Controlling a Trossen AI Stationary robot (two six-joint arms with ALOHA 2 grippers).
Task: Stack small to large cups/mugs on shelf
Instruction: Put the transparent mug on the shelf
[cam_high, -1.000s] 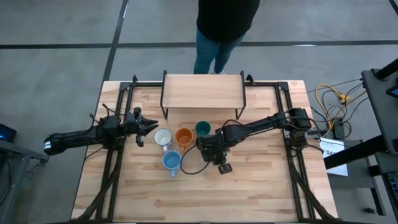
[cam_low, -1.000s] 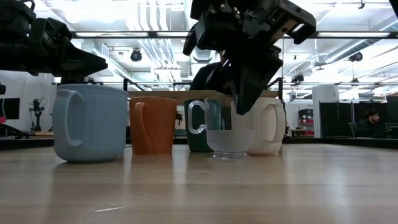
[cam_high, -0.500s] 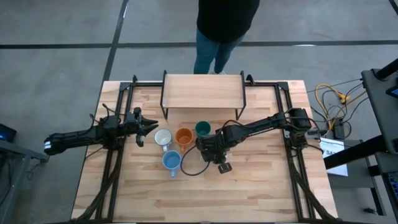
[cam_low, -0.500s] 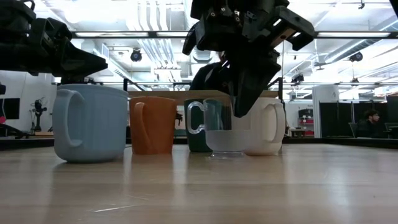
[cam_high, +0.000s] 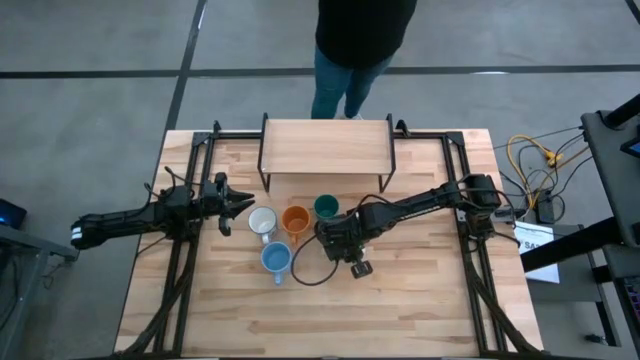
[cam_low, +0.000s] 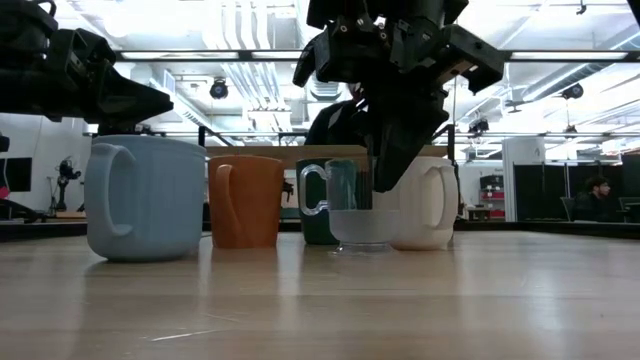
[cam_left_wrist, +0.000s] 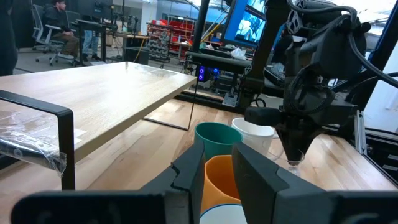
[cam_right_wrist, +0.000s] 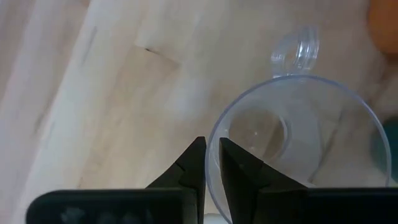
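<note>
On the desk (cam_high: 400, 310), nearest in the low view, stands the blue mug (cam_low: 145, 197), with the orange mug (cam_low: 243, 200) beside it. Next comes the glass (cam_low: 355, 205), with the green cup (cam_low: 318, 200) and the white mug (cam_low: 425, 203) just behind it. The shelf (cam_high: 325, 148) sits at the far edge, bare on top, so no cup is stacked yet.

The step in hand appears to be taking hold of the glass. The right pincer (cam_right_wrist: 212, 163) straddles the glass wall: one finger inside the rim, one outside, as the right wrist view shows. The glass rests on the desk, its handle turned away from the fingers.

The next move likely calls for a straight lift clear of the neighbouring mugs, then a carry over to the shelf. A one-wall grip on smooth glass could slip or tilt.

The right arm reaches in from the right side, wrist bent steeply down over the glass. The left arm lies low at the desk's left edge, its pincer (cam_high: 232, 204) partly spread and empty, pointing toward the mugs.
</note>
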